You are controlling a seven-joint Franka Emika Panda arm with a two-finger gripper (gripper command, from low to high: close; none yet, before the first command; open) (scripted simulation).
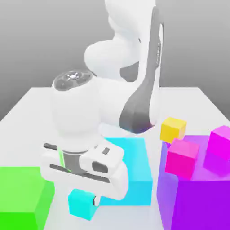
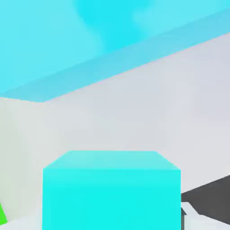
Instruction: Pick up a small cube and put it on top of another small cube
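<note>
The gripper [image 1: 85, 197] is clenched on the cyan cube [image 1: 81, 204] at the table [image 1: 36, 101], beside the large cyan block [image 1: 132, 168] — grasp step complete. Next move — lift clear, then carry to the yellow cube [image 1: 172, 129].

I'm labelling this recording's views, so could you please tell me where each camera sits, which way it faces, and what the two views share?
Exterior view: off the arm, raised, looking down across the white table; the white arm and its gripper, shut on the small cyan cube, fill the middle.
Hand view: on the hand, looking past the small cyan cube towards the table; a dark finger shows at the edge.
Shared: small cyan cube, large cyan block, green block.
</note>
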